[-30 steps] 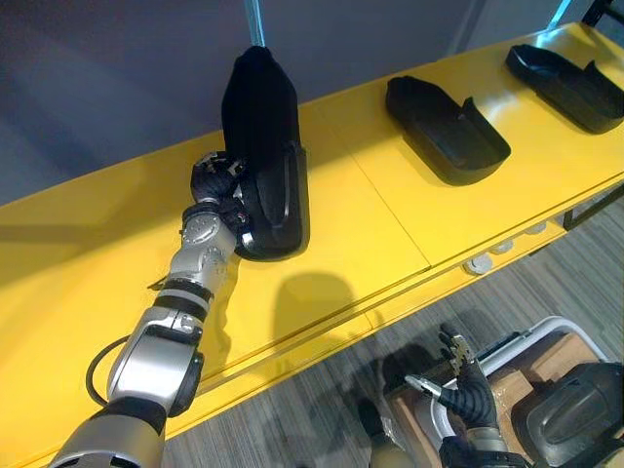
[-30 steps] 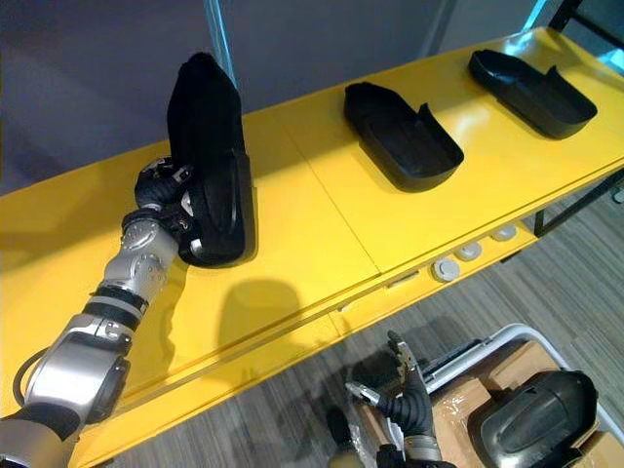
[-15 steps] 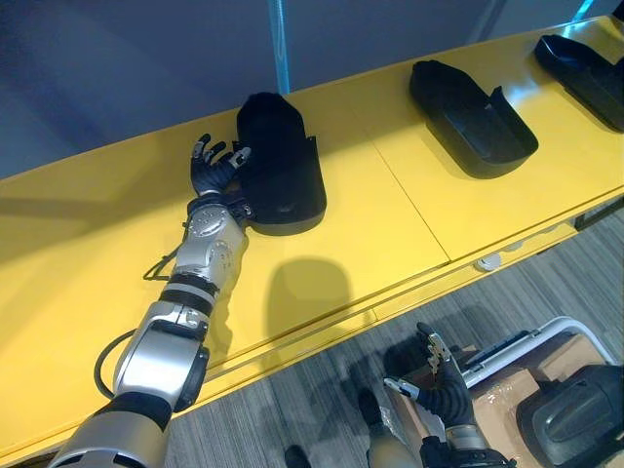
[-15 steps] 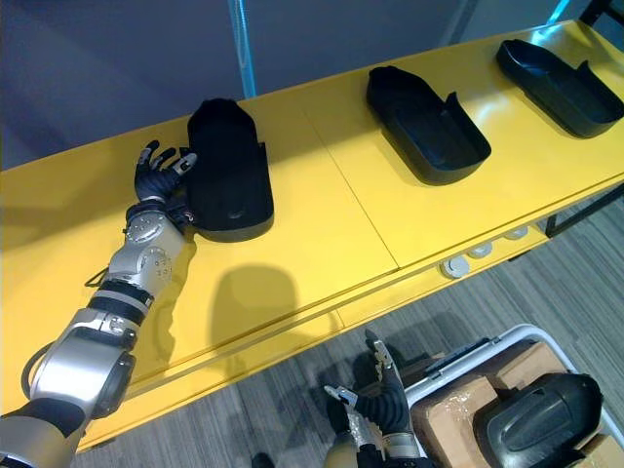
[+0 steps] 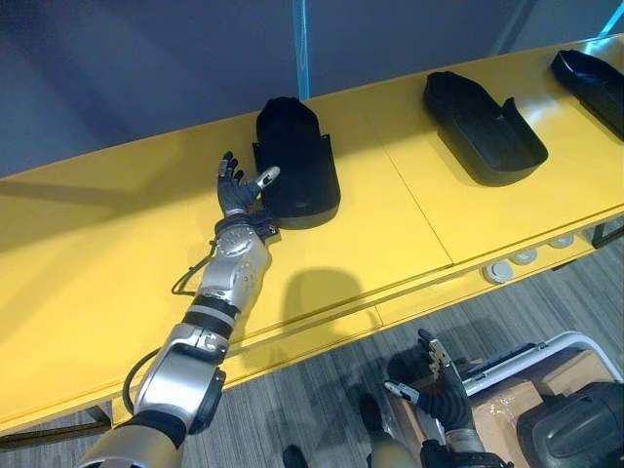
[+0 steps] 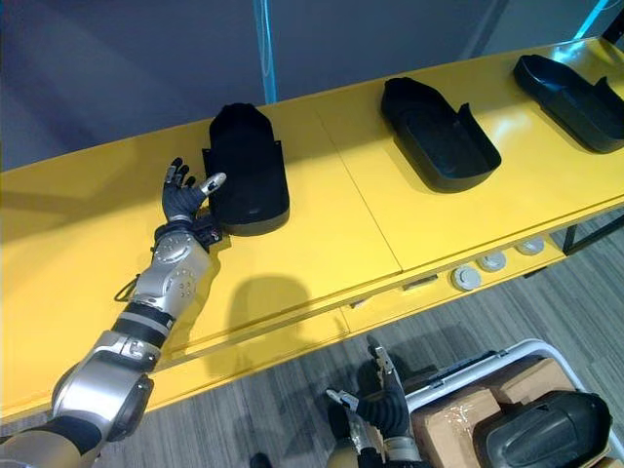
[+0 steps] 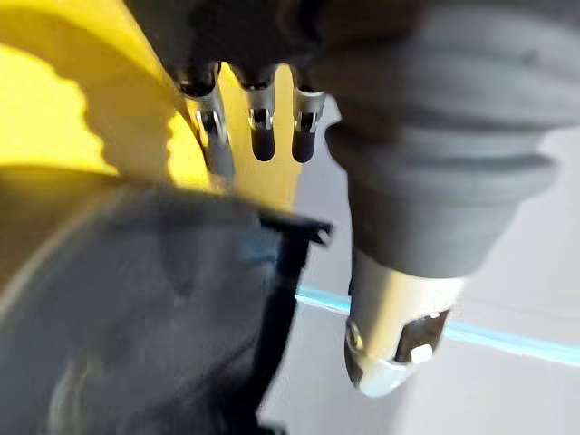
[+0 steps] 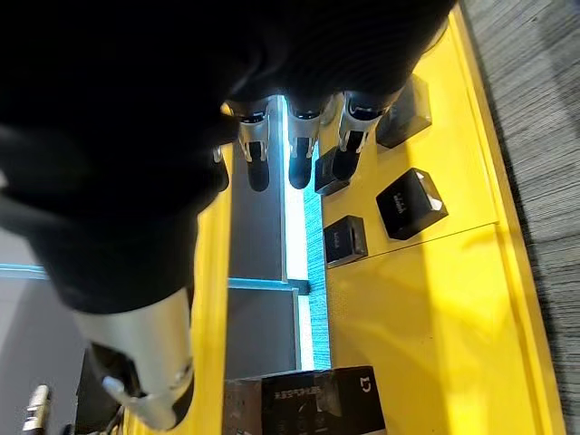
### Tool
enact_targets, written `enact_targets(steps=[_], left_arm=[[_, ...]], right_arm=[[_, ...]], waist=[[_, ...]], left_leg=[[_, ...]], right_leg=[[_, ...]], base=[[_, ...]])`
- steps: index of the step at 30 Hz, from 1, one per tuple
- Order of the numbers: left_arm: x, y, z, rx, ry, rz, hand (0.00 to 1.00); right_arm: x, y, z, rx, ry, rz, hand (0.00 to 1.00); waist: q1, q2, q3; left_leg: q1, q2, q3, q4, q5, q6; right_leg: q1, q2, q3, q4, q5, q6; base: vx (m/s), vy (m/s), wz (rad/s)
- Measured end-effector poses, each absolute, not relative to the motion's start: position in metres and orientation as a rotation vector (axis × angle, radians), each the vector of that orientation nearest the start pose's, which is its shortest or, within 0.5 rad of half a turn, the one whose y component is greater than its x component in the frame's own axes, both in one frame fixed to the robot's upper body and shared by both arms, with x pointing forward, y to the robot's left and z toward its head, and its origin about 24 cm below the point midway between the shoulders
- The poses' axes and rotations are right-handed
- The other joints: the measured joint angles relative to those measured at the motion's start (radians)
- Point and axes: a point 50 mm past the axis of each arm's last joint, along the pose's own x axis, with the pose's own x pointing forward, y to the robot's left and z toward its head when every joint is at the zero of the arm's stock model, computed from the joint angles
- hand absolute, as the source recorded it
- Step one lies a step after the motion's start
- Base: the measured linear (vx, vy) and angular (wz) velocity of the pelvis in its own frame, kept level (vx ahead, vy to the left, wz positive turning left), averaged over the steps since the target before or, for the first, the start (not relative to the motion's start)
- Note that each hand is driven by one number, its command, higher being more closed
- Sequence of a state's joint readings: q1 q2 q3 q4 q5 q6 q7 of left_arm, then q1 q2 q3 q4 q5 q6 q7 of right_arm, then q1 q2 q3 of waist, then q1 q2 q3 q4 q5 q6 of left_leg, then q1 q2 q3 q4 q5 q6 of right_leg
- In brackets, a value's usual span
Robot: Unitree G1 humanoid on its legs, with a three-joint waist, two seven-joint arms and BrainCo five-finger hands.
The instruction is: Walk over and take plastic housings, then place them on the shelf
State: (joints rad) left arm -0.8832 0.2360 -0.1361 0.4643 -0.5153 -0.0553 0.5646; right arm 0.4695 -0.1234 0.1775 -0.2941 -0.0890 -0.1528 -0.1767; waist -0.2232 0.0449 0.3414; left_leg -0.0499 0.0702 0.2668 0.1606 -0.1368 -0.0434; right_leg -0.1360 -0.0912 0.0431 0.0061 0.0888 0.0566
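The housing [image 5: 297, 164] lies flat on the yellow shelf [image 5: 88, 263]. My left hand [image 5: 237, 193] is just beside the housing, fingers spread and gripping nothing, thumb tip close to its rim. My right hand [image 5: 439, 392] hangs well apart from the housing, fingers relaxed. Risk: if the thumb catches the rim on withdrawal, the housing could be dragged out of position.
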Motion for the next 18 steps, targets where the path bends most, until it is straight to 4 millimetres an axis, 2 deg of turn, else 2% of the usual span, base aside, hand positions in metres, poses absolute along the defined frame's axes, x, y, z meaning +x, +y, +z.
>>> enact_targets(steps=[3,8,9,11,13,15,16,17,18], left_arm=[[0.37,0.131,0.218,-0.259,-0.41,0.277,0.0],[0.35,0.137,0.238,-0.142,-0.587,0.323,0.0],[0.343,0.142,0.238,-0.098,-0.621,0.356,0.0],[0.334,0.145,0.235,-0.044,-0.655,0.381,0.0],[0.32,0.147,0.225,0.004,-0.678,0.4,0.0],[0.293,0.147,0.213,0.028,-0.715,0.408,0.0],[0.286,0.147,0.209,0.03,-0.721,0.407,0.0],[0.274,0.148,0.198,0.03,-0.712,0.403,0.0],[0.264,0.148,0.189,0.022,-0.697,0.39,0.0]], right_arm=[[0.159,-0.155,0.032,-0.152,0.001,-0.083,0.0],[0.168,-0.168,0.044,-0.174,-0.065,-0.136,0.0],[0.173,-0.172,0.053,-0.179,-0.112,-0.154,1.0],[0.179,-0.177,0.069,-0.189,-0.195,-0.181,1.0],[0.186,-0.18,0.082,-0.224,-0.268,-0.199,1.0],[0.199,-0.18,0.098,-0.247,-0.355,-0.211,1.0],[0.203,-0.178,0.101,-0.246,-0.375,-0.211,1.0],[0.21,-0.176,0.107,-0.238,-0.409,-0.207,1.0],[0.218,-0.174,0.11,-0.232,-0.429,-0.202,1.0]], waist=[[0.004,0.016,-0.027],[0.023,0.025,-0.084],[0.026,0.028,-0.113],[0.033,0.03,-0.136],[0.053,0.03,-0.167],[0.078,0.029,-0.186],[0.086,0.029,-0.187],[0.103,0.03,-0.194],[0.107,0.028,-0.203]], left_leg=[[0.007,-0.002,-0.008,-0.031,0.023,-0.002],[0.054,0.0,-0.026,-0.102,0.064,-0.013],[0.053,0.0,-0.032,-0.113,0.07,-0.013],[0.067,-0.001,-0.053,-0.127,0.081,-0.016],[0.078,-0.001,-0.061,-0.145,0.091,-0.017],[0.086,-0.003,-0.079,-0.163,0.105,-0.019],[0.09,-0.004,-0.081,-0.166,0.108,-0.018],[0.091,-0.007,-0.089,-0.172,0.112,-0.016],[0.088,-0.011,-0.107,-0.179,0.12,-0.015]], right_leg=[[-0.001,0.001,-0.008,0.0,0.001,0.001],[0.033,0.01,-0.033,-0.008,0.001,0.001],[0.036,0.009,-0.039,-0.018,0.002,0.003],[0.055,0.009,-0.062,-0.024,0.002,0.003],[0.069,0.009,-0.074,-0.032,0.002,0.003],[0.078,0.007,-0.088,-0.033,0.002,0.003],[0.081,0.007,-0.09,-0.034,0.002,0.003],[0.086,0.003,-0.098,-0.035,0.002,0.003],[0.092,0.0,-0.118,-0.04,0.002,0.003]], base=[[-0.07,-0.043,0.07],[-0.05,-0.051,0.12],[-0.04,-0.032,0.19],[-0.02,-0.026,0.26],[-0.02,-0.016,0.21],[-0.02,-0.009,0.22],[-0.04,0.002,0.17],[-0.04,0.002,0.26],[-0.03,0.0,0.34]])
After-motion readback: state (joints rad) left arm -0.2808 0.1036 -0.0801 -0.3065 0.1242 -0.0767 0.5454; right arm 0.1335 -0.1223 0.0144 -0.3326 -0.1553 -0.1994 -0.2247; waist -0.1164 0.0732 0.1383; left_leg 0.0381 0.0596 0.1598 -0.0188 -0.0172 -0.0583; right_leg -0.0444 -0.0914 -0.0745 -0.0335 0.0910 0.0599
